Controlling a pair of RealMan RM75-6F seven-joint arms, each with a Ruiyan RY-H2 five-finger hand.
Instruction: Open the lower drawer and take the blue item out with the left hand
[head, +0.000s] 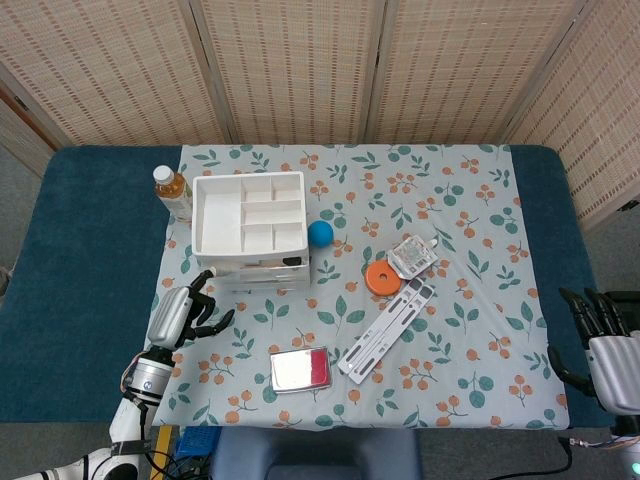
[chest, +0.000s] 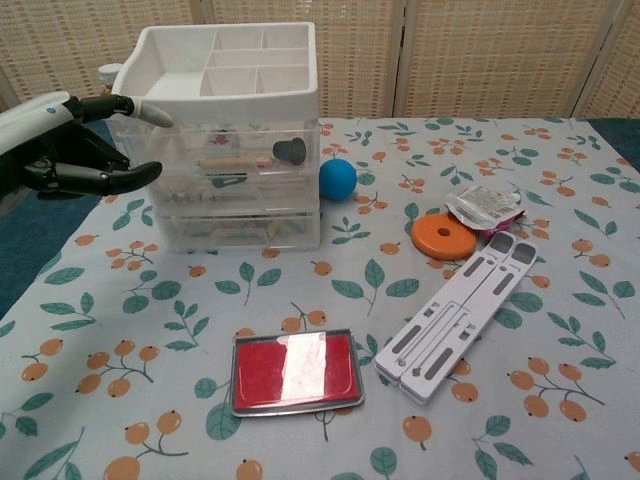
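Chest view: left hand (chest: 70, 140) hovered empty, fingers spread, beside drawer unit (chest: 225, 140). Lower drawer (chest: 235, 228) remained closed; blue item inside could not be made out. Right hand (head: 605, 350) idle, open, at table edge.

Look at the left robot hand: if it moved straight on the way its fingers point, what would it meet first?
Probably the drawer unit: the left robot hand points at its left side, though depth is unclear.
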